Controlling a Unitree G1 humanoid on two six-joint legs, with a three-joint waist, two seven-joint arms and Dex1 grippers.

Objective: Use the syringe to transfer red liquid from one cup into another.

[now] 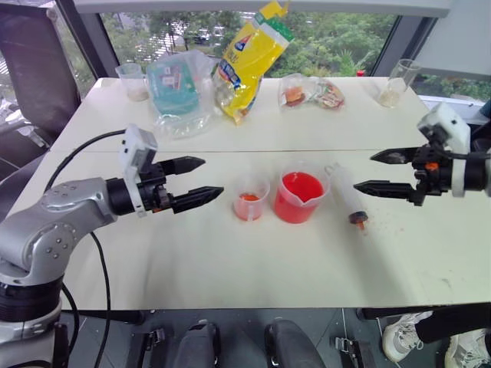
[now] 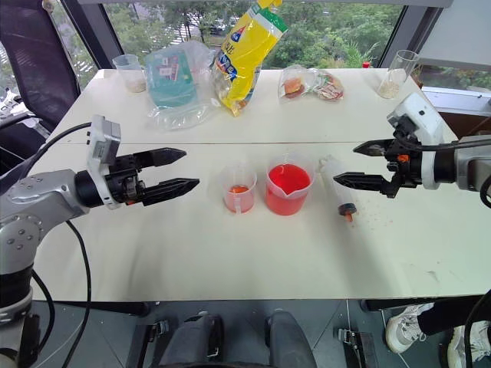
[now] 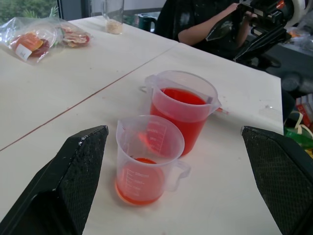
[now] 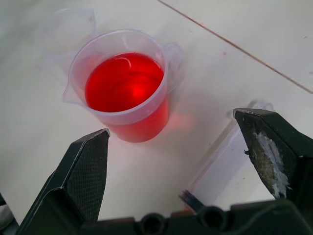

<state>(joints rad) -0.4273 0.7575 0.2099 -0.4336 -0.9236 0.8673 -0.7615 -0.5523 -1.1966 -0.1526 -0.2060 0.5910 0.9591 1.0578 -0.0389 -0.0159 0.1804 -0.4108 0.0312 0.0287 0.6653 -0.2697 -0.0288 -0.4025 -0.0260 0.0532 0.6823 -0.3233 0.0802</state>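
Near the middle of the bench (image 1: 192, 261), the syringe (image 1: 350, 201) lies flat, untouched, its long axis running from far edge toward near edge, orange-red tip nearest. Just below and inboard of the right gripper (image 1: 387, 172), it favours that arm; both that pincer and the left gripper (image 1: 198, 181) hover spread and empty. Beside it stand the spouted clear beaker (image 1: 299, 197), holding glossy red liquid (image 4: 124, 82), and the smaller cup (image 1: 250, 199).

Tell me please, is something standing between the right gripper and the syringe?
Nothing visible does. The open right gripper hovers just above the syringe, which lies flat on the table beside the big cup, apart from it.
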